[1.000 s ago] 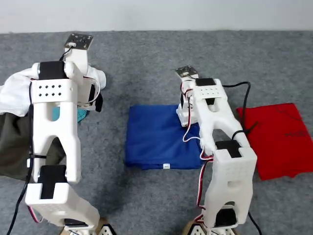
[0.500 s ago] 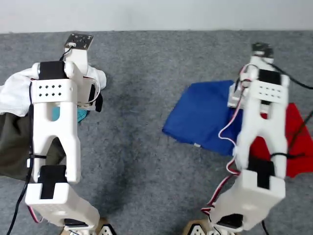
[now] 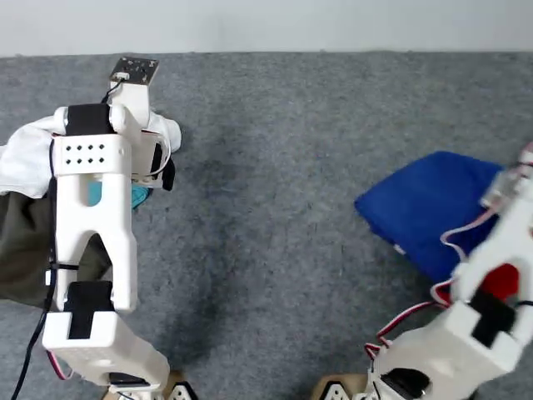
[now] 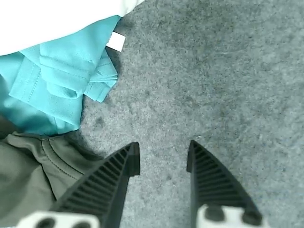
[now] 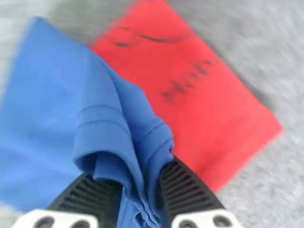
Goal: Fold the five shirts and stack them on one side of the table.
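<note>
My right gripper (image 5: 140,190) is shut on a bunched fold of the blue shirt (image 5: 57,118) and holds it over the flat red shirt (image 5: 199,95). From above, the blue shirt (image 3: 425,208) hangs partly lifted at the table's right side, and a sliver of the red shirt (image 3: 502,282) peeks out under the right arm. My left gripper (image 4: 164,161) is part open, well above bare grey table, beside a pile of unfolded shirts: a teal shirt (image 4: 52,85), a white shirt (image 4: 47,19) and an olive shirt (image 4: 23,175).
The grey felt table (image 3: 275,217) has free room across its middle. The unfolded pile (image 3: 21,208) lies at the left edge, partly under the left arm (image 3: 92,208). A pale wall runs along the far edge.
The right arm has swung from the table's middle to the right edge, carrying the blue shirt along until it hangs partly over the red one. The left arm has not moved.
</note>
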Robot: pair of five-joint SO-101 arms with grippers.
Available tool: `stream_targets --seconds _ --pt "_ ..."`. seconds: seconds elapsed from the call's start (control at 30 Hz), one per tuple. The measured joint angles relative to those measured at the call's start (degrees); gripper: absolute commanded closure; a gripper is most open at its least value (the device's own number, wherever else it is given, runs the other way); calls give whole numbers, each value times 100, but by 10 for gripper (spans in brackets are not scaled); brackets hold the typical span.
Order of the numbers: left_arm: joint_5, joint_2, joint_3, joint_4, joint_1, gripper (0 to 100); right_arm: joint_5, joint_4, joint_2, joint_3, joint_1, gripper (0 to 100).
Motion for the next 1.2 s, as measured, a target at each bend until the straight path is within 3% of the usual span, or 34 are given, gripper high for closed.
stream_targets --seconds 0.3,0.47,0.63,0.73,0.87,1.03,1.2 --pt "0 0 18 0 0 827 -44 -492 1213 0 1090 990" --pt "0 0 18 0 0 827 -607 -730 1538 -9 1547 990" --pt "0 0 18 0 26 827 -703 -659 1582 -9 1908 988" --pt "0 0 158 0 158 827 -563 -273 1582 -114 1916 909" --pt "-79 0 273 0 369 827 185 782 1582 -862 1776 751" --pt "-264 0 290 0 466 827 782 2127 1582 -2022 1336 742" --pt "-281 0 290 0 466 827 870 2277 1442 -2391 905 742"
